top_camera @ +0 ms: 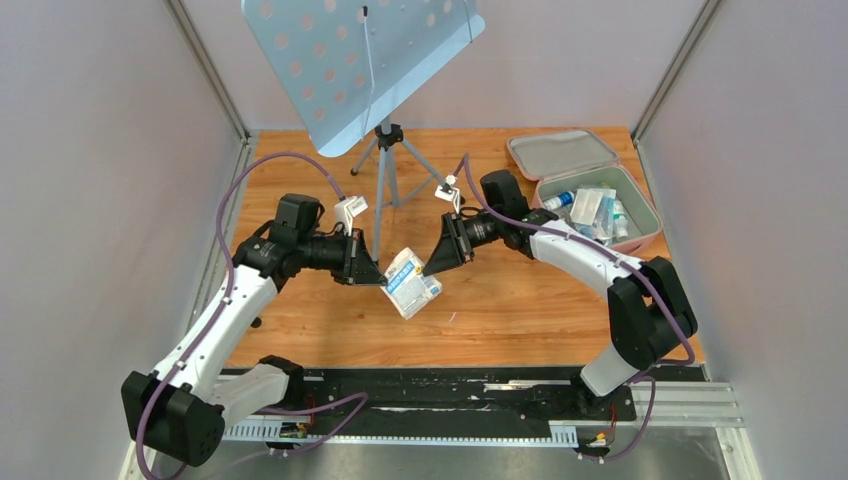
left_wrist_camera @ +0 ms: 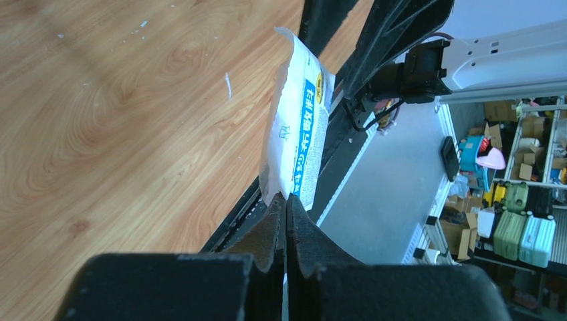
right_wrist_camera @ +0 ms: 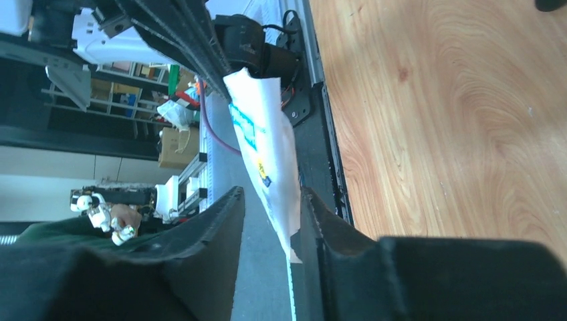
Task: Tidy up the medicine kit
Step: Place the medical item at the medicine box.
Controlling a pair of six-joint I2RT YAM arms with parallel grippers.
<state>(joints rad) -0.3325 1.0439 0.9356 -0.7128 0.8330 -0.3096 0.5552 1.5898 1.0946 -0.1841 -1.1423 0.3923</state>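
The pink medicine kit (top_camera: 560, 152) lies open at the back right, its grey-lined tray holding several small bottles and packets (top_camera: 596, 210). A blue-and-white packet (top_camera: 412, 283) hangs above the table's middle between both grippers. My left gripper (top_camera: 380, 279) is shut on the packet's edge; in the left wrist view the pads (left_wrist_camera: 287, 199) pinch the packet (left_wrist_camera: 297, 140). My right gripper (top_camera: 429, 270) is open, its fingers on either side of the packet's other end. The right wrist view shows the packet (right_wrist_camera: 271, 150) between the spread jaws (right_wrist_camera: 273, 195), lying against one finger.
A blue perforated music stand (top_camera: 360, 60) on a grey tripod (top_camera: 385, 180) stands at the back centre, just behind the grippers. Grey walls enclose the wooden table on the left, right and back. A black rail (top_camera: 450, 385) runs along the near edge.
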